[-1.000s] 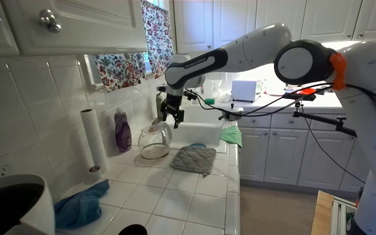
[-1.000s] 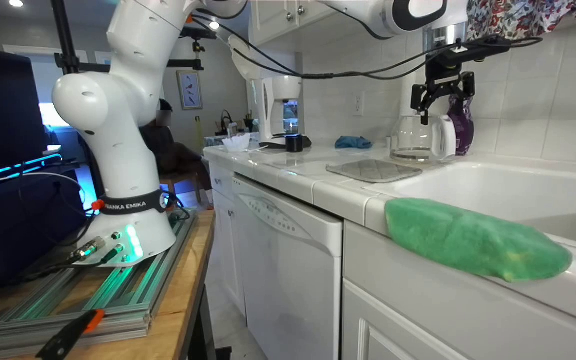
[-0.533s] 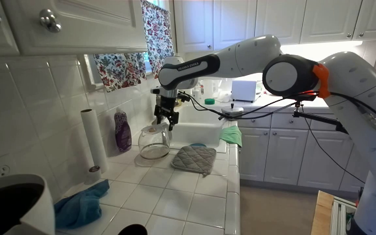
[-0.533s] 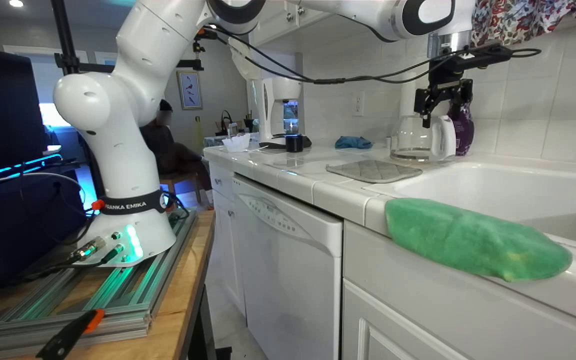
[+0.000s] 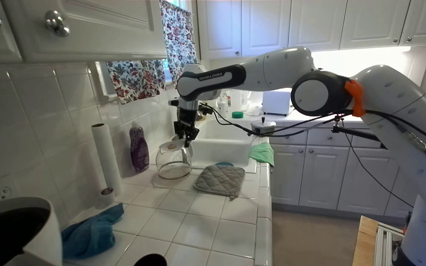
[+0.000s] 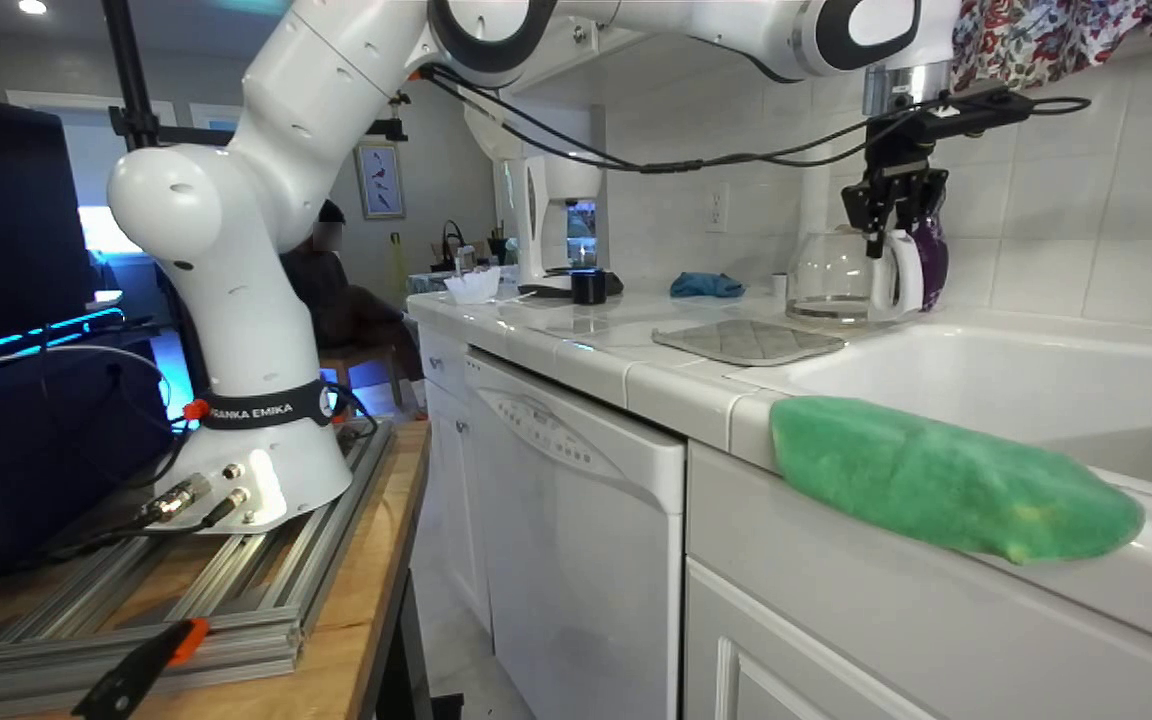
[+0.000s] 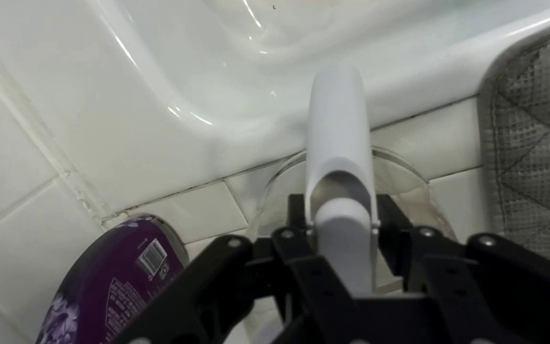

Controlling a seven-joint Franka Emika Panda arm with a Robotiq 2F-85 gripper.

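A glass coffee carafe [image 5: 172, 168] with a white handle [image 7: 339, 124] stands upright on the tiled counter, close to the sink corner. From above, my gripper [image 7: 342, 212] straddles the handle, a black fingertip on each side of it. Both exterior views show the gripper [image 5: 183, 140] pointing down at the top of the handle, and the glass body [image 6: 829, 275] beside it. A purple soap bottle [image 7: 112, 286] is near on one side. On the opposite side lies a grey quilted pot holder [image 7: 537, 143]. The lower handle is hidden by the gripper in the wrist view.
The white sink [image 6: 1026, 350] adjoins the carafe, with a green cloth [image 6: 946, 480] over its front edge. A white tube [image 5: 106, 155] leans at the wall near a blue cloth [image 5: 89, 232]. A white coffee maker [image 6: 566, 175] stands further along the counter.
My gripper has come down onto the carafe and its jaws are closing around the handle. The carafe has shifted slightly along with it.
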